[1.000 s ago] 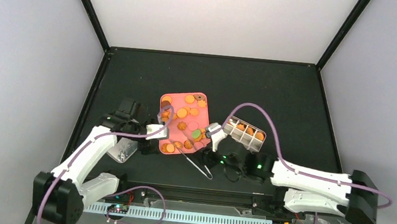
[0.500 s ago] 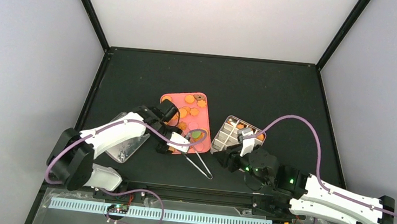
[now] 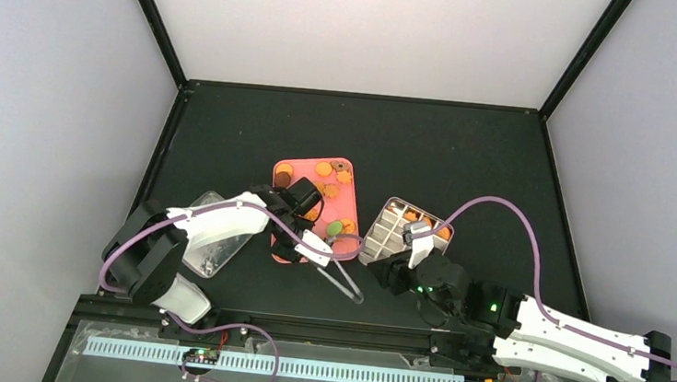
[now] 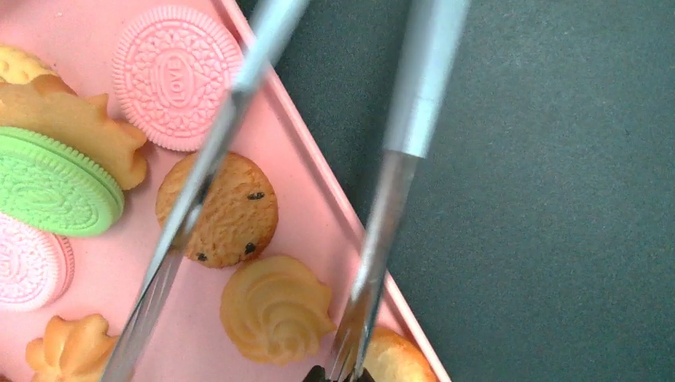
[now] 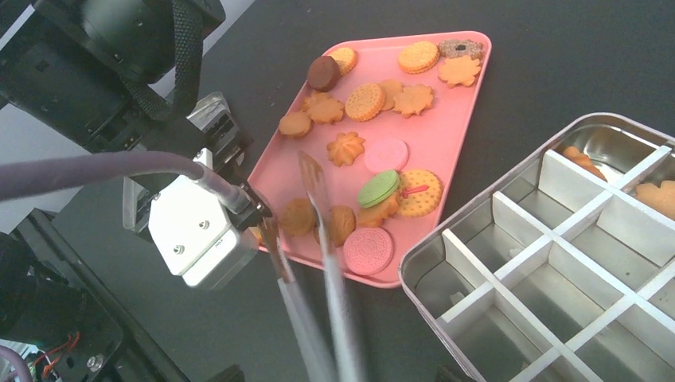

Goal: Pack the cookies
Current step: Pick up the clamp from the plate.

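Note:
Several cookies [image 3: 323,168] lie on the pink tray [image 3: 345,201], mostly orange, with pink and green ones [image 5: 377,189] near its front. The metal tongs [image 3: 345,284] reach from the table onto the tray's near edge. My left gripper [image 3: 324,258] is shut on the tip of one tong arm [image 4: 374,239], and its black fingertips [image 4: 322,374] pinch it beside a swirl cookie [image 4: 275,310]. My right gripper [image 3: 381,271] stands open, with nothing between its fingers.
A divided metal tin [image 3: 386,241] stands right of the tray, with cookies in its far cells [image 5: 661,195] and bare near cells [image 5: 557,263]. A clear lid [image 3: 218,253] lies under the left arm. Purple cables loop over both arms.
The left arm swung from the tray's left side to its near edge and closed on a tong tip. The right arm shifted right to the tin's near left corner.

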Available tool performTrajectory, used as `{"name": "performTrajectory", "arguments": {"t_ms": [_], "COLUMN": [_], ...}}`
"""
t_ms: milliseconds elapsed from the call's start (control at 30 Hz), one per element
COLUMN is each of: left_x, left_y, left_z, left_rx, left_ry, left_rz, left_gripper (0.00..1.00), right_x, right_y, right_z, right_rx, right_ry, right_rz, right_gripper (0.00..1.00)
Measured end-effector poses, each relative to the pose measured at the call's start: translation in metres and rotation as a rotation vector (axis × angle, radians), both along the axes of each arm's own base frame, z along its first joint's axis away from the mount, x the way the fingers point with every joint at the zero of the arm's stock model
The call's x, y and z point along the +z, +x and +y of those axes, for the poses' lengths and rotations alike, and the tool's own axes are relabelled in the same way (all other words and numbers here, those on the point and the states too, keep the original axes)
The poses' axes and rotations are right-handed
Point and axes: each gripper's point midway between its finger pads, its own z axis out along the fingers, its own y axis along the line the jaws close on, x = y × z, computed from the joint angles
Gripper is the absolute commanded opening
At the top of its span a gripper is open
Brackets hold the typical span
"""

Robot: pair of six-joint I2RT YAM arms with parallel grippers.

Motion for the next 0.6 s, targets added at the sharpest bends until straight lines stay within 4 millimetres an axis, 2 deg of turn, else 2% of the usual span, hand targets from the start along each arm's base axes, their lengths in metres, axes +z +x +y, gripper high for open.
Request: {"name": "performTrajectory", "arguments": {"t_ms": [100, 233, 433, 600], "left_x": [0.001, 0.012, 0.041, 0.07], "left_y": [0.003, 0.007, 0.011, 0.009], "left_z": [0.001, 0.0, -0.003, -0.003], "left_rx": [0.002, 0.006, 0.017, 0.023], "left_ry": [0.005, -0.014, -0.084, -0.152], "left_rz": [-0.018, -0.063, -0.142, -0.205], "left_gripper": [0.03, 0.02, 0.02, 0.02], "right_x": [0.0, 0.0, 0.008, 0.026], "right_y": [0.0, 0.001, 0.002, 0.004], "right_z": [-0.001, -0.002, -0.006, -0.008], "right_rx": [-0.004, -0.009, -0.022, -0.029], "right_ry": [-0.002, -0.002, 0.02, 0.055], "right_rz": [-0.001, -0.004, -0.022, -0.048], "right_gripper": [0.63, 0.63, 0.67, 0.74]}}
